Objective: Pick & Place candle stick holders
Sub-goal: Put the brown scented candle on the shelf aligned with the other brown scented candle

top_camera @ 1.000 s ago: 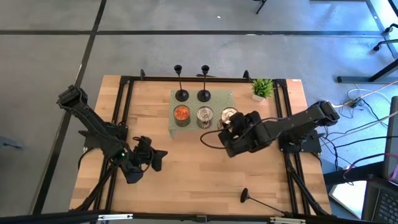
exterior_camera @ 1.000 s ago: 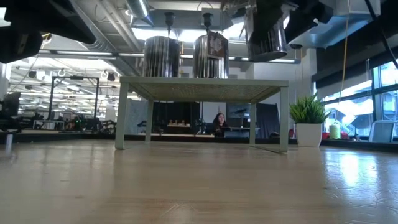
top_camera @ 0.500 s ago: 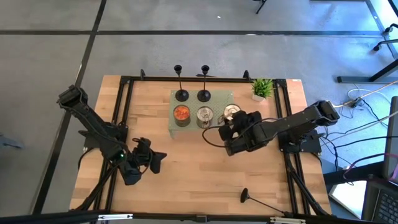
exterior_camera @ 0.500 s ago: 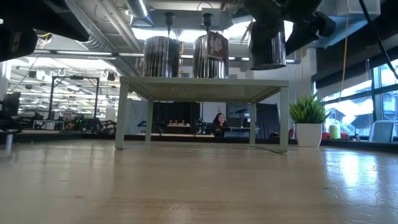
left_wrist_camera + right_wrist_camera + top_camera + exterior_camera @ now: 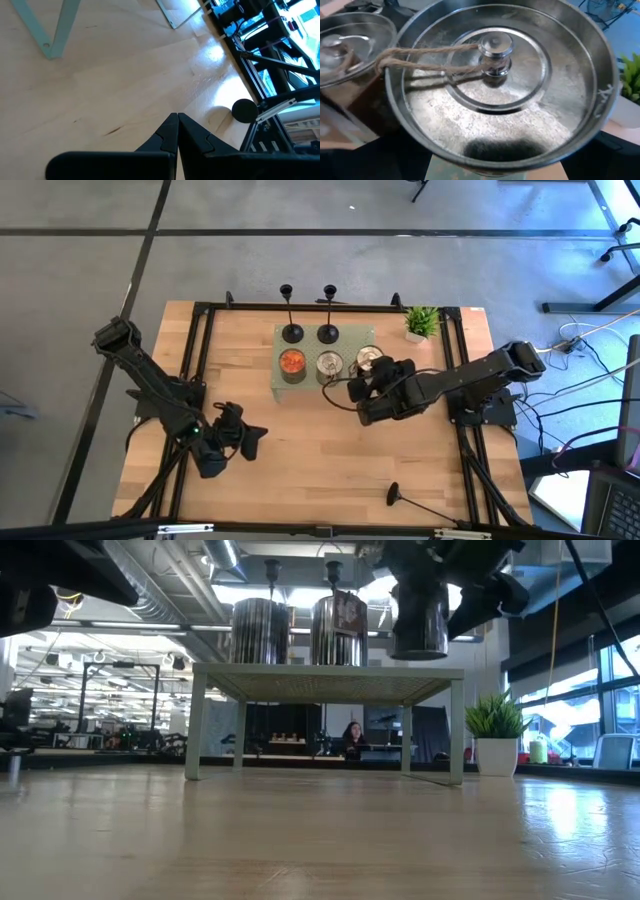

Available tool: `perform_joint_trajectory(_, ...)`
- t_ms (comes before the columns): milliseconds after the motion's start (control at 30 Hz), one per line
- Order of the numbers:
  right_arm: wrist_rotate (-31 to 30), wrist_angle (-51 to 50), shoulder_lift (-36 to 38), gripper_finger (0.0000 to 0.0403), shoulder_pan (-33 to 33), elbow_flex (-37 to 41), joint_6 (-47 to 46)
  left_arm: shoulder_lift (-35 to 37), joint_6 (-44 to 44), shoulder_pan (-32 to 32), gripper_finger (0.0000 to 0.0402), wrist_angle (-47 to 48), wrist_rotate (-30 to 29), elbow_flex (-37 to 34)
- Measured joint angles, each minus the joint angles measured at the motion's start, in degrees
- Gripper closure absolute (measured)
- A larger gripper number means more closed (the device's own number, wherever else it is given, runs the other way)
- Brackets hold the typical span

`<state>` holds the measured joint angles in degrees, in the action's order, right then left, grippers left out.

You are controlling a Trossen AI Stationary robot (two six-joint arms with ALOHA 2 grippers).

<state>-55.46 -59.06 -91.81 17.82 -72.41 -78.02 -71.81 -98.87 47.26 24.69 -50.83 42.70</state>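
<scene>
The wooden table [image 5: 300, 460] fills the middle of the high view, and a pale green rack [image 5: 281, 392] stands at its upper centre. Two candle stick holders [image 5: 291, 330] stand upright side by side on the rack's far edge; a third candle stick holder [image 5: 396, 496] lies on its side at the lower right of the table, well apart from the rest. Being thin black metal, they are probably stiff, fairly light and top-heavy; the slim stem just above the flared base looks the surest place to pinch, since the base is too wide and the small cup slippery.

Three tin cans [image 5: 328, 366] sit in a row just in front of the standing holders, so a low reach from the front is blocked. The right gripper [image 5: 372, 385] hovers at the right end of that row, jaws spread wide around the rightmost can [image 5: 495, 85], which hangs above the rack in the low view. The left gripper [image 5: 240, 438] waits at lower left, fingers pressed together on nothing. A small potted plant [image 5: 420, 322] stands at upper right.
</scene>
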Motion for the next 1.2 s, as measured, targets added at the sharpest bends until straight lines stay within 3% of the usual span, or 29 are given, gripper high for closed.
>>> perform_joint_trajectory(267,3.74,3.7,0.0,0.0061,-1.11,0.42,2.44,0.0,-0.27,0.66,0.04,-0.13,0.02,0.0)
perform_joint_trajectory(1200,5.16,4.06,0.0,0.0052,-1.38,0.42,3.89,-0.02,-0.42,0.63,0.04,-0.53,-0.55,0.0)
